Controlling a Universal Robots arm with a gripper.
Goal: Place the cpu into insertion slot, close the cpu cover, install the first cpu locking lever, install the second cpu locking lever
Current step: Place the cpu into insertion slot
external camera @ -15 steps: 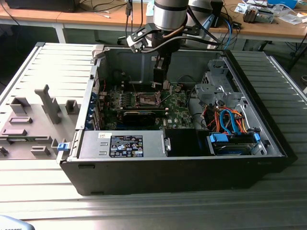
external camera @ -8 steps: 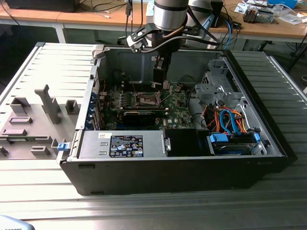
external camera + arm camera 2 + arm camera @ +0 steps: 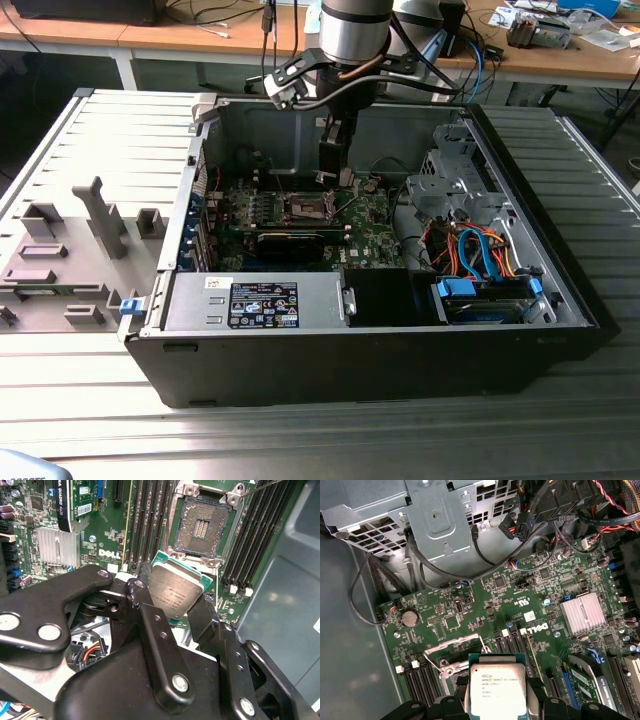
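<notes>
Grey-metal cpu (image 3: 176, 592), judged light, stiff, slippery and fragile underneath so best taken by its edges, sits clenched edgewise in the pincer (image 3: 170, 607) above the green board (image 3: 100, 540), near the uncovered insertion slot (image 3: 202, 527).

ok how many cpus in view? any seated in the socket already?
1. The cpu is clamped between the fingers, apart from the insertion slot, which is open and empty. None seated.
</notes>
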